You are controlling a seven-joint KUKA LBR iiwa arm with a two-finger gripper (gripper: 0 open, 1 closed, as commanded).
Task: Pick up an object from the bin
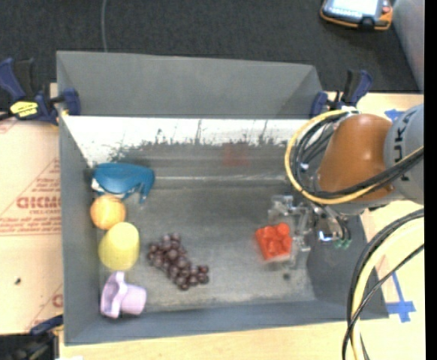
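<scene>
My gripper (290, 237) is low at the right side of the bin, open, with one fingertip (281, 205) towards the back and the other (292, 268) towards the front. A small red lumpy thing (272, 241) lies on the bin floor right at the gripper's left. Its right edge reaches in between the two fingertips. The jaws are not closed on it.
Along the bin's left side lie a blue curved thing (123, 179), an orange ball (107, 213), a yellow cup-like thing (119, 246) and a pale purple thing (122, 297). A dark purple bunch of grapes (175, 261) lies front of centre. The arm's orange cover and cables hang over the right rim.
</scene>
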